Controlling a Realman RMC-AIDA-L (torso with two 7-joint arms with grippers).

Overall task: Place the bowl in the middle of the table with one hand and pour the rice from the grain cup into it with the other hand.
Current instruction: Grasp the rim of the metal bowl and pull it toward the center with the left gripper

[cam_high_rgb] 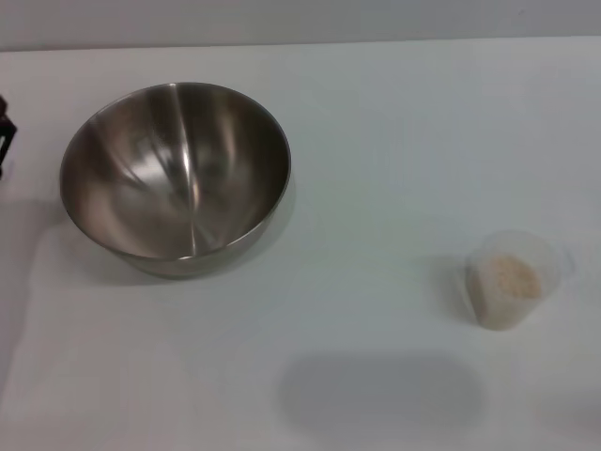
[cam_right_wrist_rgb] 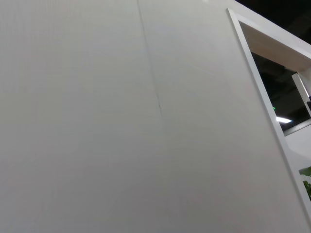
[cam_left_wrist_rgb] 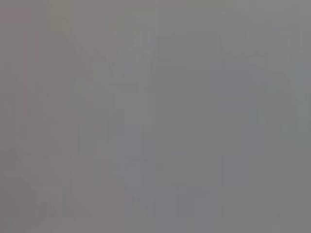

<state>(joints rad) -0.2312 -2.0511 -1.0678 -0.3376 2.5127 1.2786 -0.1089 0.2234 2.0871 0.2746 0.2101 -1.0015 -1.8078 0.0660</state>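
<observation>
The bowl is a large shiny steel bowl standing upright and empty on the left part of the white table in the head view. The grain cup is a small clear plastic cup standing upright at the right, with a pale heap of rice inside. A small black part of my left gripper shows at the left edge, apart from the bowl's rim. My right gripper is out of view. Neither wrist view shows the bowl, the cup or any fingers.
The table's far edge meets a grey wall at the top of the head view. The left wrist view shows only a plain grey surface. The right wrist view shows a white wall and a window frame.
</observation>
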